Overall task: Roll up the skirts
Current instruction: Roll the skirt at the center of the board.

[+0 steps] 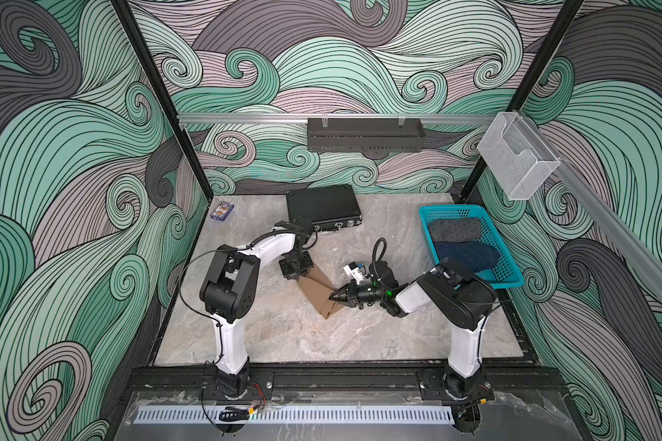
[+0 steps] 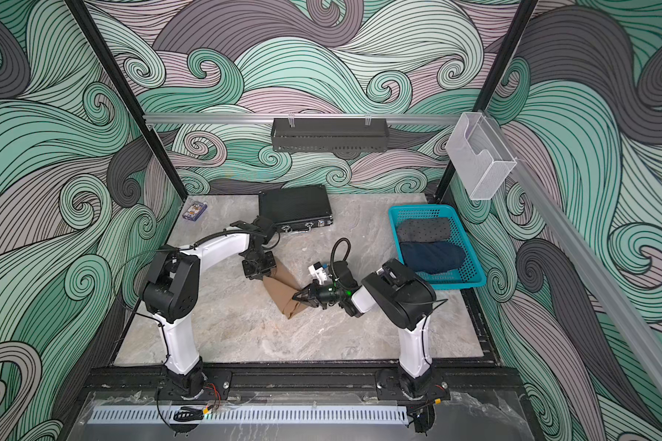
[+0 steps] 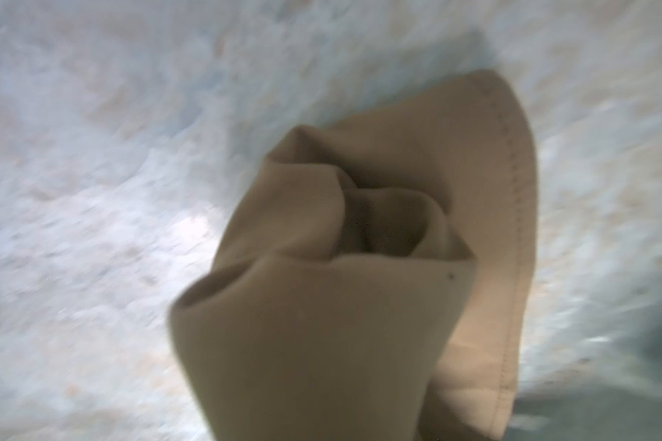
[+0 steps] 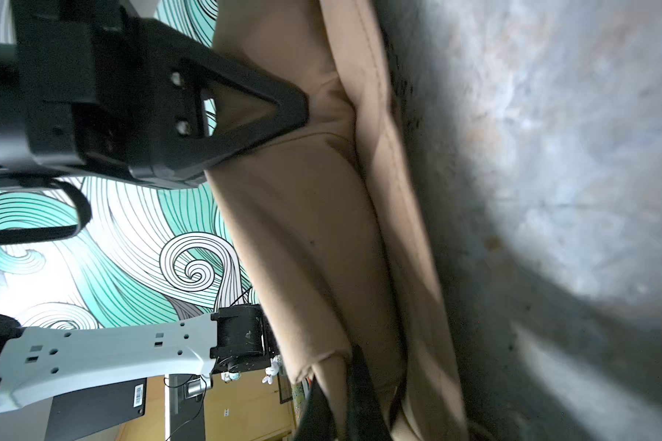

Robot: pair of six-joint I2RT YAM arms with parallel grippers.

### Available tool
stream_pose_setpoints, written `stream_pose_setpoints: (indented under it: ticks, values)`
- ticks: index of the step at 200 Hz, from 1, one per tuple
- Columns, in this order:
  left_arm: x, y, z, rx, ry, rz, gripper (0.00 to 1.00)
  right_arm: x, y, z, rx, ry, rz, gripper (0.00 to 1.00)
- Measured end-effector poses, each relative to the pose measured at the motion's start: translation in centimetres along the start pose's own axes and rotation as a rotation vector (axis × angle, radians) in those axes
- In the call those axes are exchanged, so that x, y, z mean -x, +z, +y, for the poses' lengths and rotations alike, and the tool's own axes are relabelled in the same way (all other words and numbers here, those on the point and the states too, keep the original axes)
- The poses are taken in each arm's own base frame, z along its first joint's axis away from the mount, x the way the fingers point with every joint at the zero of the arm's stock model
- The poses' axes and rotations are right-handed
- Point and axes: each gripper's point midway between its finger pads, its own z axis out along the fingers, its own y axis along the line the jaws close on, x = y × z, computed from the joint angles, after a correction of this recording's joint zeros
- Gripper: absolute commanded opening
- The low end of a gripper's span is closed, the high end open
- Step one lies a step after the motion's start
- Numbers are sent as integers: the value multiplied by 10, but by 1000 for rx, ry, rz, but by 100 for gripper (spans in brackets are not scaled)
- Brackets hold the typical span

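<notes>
- The right hand [image 1: 332,296] is clamping, jaws together, on one end of the tan skirt [image 1: 316,294]. The pinch looks thin, so a sideways pull is risking a slip.
- The left hand [image 1: 298,270] is sitting over the opposite end. Its fingers are not clearly showing, so whether it is gripping cannot be told. If it is catching only outer layers, the core is likely to slide out.
- The tan skirt is stretching between both hands, low over the middle of the table [image 1: 283,336]. It is loosely rolled, and a hemmed flap is standing free. Uneven tension is threatening to unwind it or cone it.
- The dotted grey skirt [image 1: 453,229] and the denim skirt [image 1: 467,255] are lying rolled in the teal basket [image 1: 511,275], near the right arm's elbow. A wide swing is risking a knock.
</notes>
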Motion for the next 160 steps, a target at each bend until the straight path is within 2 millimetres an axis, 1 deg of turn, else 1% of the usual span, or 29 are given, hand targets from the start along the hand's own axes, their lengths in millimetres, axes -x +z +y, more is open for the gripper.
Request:
stream_pose_setpoints:
  ticks: [14, 25, 48, 62, 79, 101, 114, 120, 124, 131, 144, 156, 160]
  values:
    - [-6, 2, 6, 48, 23, 45, 0, -6, 3, 1, -40, 2, 5, 0]
    - [-6, 3, 6, 76, 45, 74, 0, -6, 2, 1, -71, 2, -2, 0]
    - [-6, 1, 1, 140, 100, 98, 0, -4, -3, 0, -131, -8, -28, 0]
    - [-8, 0, -5, 178, 143, 98, 0, -8, -3, -2, -170, -19, -20, 0]
    - [-10, 2, -11, 224, 190, 100, 0, -18, 0, -5, -207, -34, 5, 0]
    - [-14, 3, -13, 285, 249, 87, 0, -30, 4, -8, -230, -66, 37, 23]
    - [-14, 3, -13, 308, 283, 68, 0, -42, 3, -16, -252, -66, 69, 36]
    - [-14, 3, -14, 315, 295, 62, 0, -49, 0, -23, -265, -54, 86, 47]
    - [-14, 3, -13, 319, 301, 59, 0, -54, -1, -23, -259, -46, 102, 53]
    - [-14, 3, -13, 326, 312, 53, 0, -55, -3, -18, -240, -60, 105, 62]
    - [-13, 3, -13, 337, 330, 47, 0, -57, -8, -11, -226, -82, 98, 70]
    - [-14, 3, -13, 343, 344, 42, 0, -59, -13, -9, -223, -89, 88, 78]
    - [-13, 3, -13, 344, 346, 41, 0, -59, -14, -8, -220, -93, 85, 79]
